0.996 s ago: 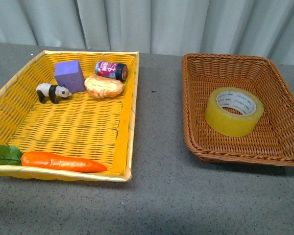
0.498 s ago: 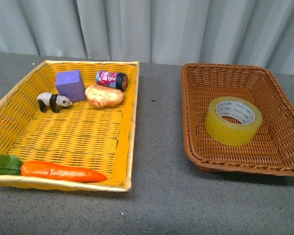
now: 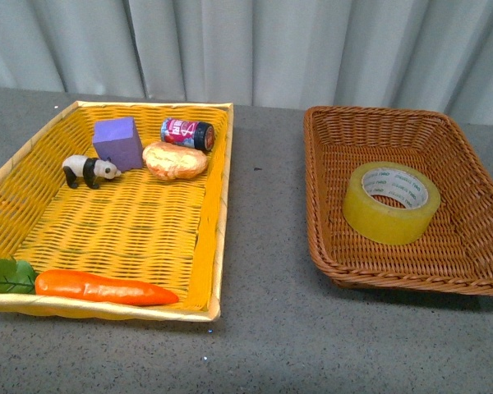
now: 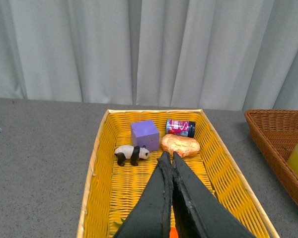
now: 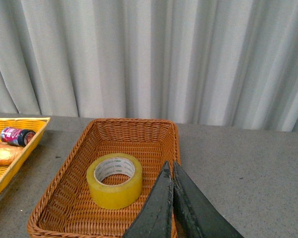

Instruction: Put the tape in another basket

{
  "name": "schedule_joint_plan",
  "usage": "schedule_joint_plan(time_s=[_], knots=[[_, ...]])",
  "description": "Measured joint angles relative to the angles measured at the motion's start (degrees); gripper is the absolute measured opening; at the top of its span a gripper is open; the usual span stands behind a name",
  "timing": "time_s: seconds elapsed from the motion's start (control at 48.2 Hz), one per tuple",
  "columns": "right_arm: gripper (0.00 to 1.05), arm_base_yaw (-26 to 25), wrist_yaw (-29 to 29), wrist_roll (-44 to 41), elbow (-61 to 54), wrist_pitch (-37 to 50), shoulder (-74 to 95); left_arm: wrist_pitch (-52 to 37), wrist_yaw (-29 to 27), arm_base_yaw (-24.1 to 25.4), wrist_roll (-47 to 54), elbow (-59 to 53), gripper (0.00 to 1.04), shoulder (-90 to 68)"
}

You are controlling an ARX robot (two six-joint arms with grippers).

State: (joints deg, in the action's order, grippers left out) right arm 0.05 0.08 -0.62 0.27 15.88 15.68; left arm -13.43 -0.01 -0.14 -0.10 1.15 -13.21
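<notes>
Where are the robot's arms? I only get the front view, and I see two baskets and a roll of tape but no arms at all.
Observer: Both are out of that view. The right wrist view shows the right gripper raised above the near rim of the basket, its jaws shut.
Operator: Is it holding the tape?
Observer: No. The tape lies flat on the basket floor, clear of the gripper.
Operator: And the other arm?
Observer: The left gripper is shut too and holds nothing. It hangs over the yellow tray, pointing toward the panda and the bread.
</notes>
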Motion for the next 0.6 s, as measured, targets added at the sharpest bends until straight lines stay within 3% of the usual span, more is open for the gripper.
schedule_joint_plan(time_s=[0.249, 0.415, 0.498, 0.601], knots=[[0.01, 0.0, 0.0, 0.0, 0.0, -3.7, -3.7, 3.1, 0.0, 0.0, 0.0, 0.0, 0.04, 3.1], [0.01, 0.0, -0.1, 0.0, 0.0, -6.1, -6.0, 13.0, 0.0, 0.0, 0.0, 0.0, 0.04, 12.5], [0.01, 0.0, -0.3, 0.0, 0.0, -14.1, -12.1, 13.2, 0.0, 0.0, 0.0, 0.0, 0.04, 12.9], [0.01, 0.0, -0.2, 0.0, 0.0, -15.7, -15.3, 13.4, 0.0, 0.0, 0.0, 0.0, 0.04, 13.0]])
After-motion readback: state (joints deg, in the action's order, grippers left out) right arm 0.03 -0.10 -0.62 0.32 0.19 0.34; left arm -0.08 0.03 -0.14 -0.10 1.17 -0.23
